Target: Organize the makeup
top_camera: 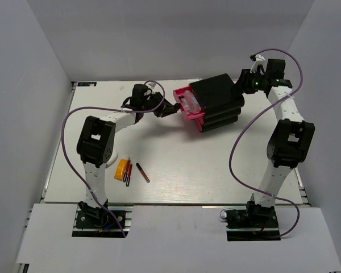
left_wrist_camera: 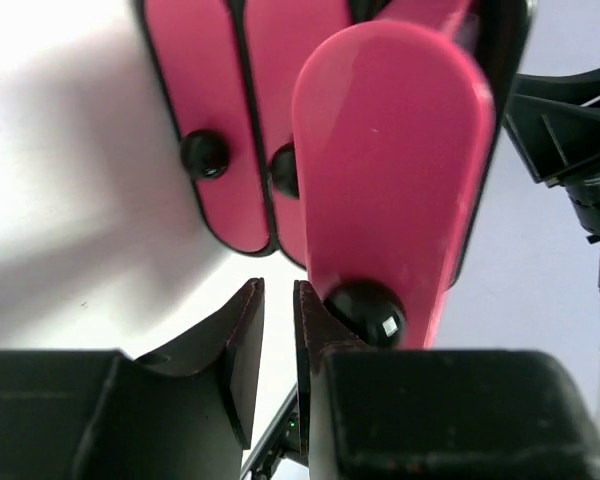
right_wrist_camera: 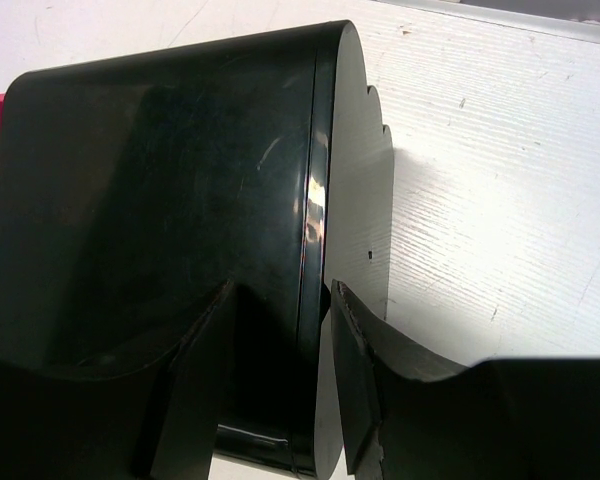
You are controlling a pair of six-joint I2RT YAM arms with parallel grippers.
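Several makeup pieces [top_camera: 122,168] lie well apart from the black box [top_camera: 219,96], on its drawer side, nearest the left gripper [left_wrist_camera: 278,290], whose almost-shut fingers hold nothing beside the box's drawer knob [left_wrist_camera: 365,312].

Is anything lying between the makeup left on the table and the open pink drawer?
Nothing visible does. The table is bare between the tube, the pencils and the open drawer. The left arm runs left of that line.

Bright even light, soft shadows; wrist-view foregrounds blur.
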